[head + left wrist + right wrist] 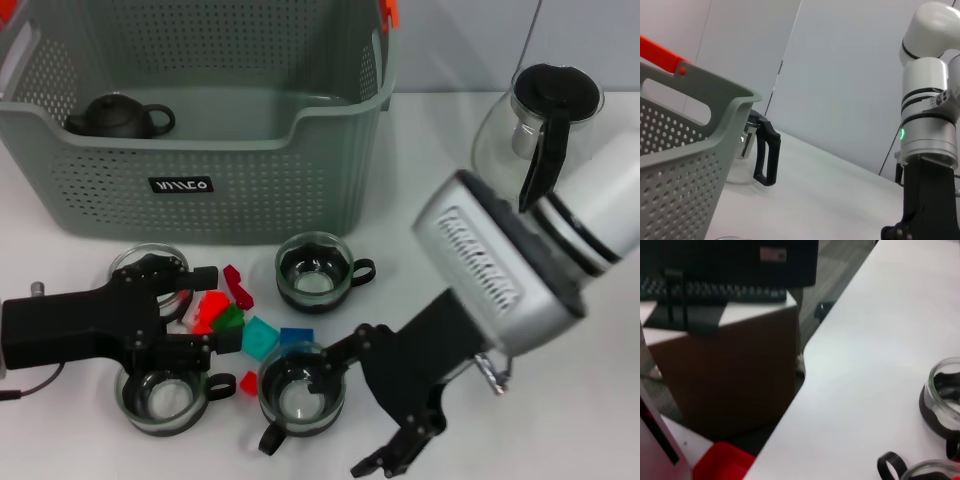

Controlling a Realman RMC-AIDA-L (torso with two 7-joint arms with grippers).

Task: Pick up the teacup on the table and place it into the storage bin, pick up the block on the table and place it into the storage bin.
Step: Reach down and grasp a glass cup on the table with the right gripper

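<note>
**Both grippers over the cups in front of the storage bin**

The storage bin [200,190] held a dark teapot [118,116] (in its left corner). In front of the bin lay four glass teacups and a scatter of coloured blocks [235,320]. The left gripper [205,310], fingers spread, hovered above the blocks between the two left-hand cups. The right gripper [375,400], fingers spread, had one finger over the front teacup [300,392]. Another teacup [314,270] stood just before the bin. A glass carafe [535,120] stood right of the bin.
</note>
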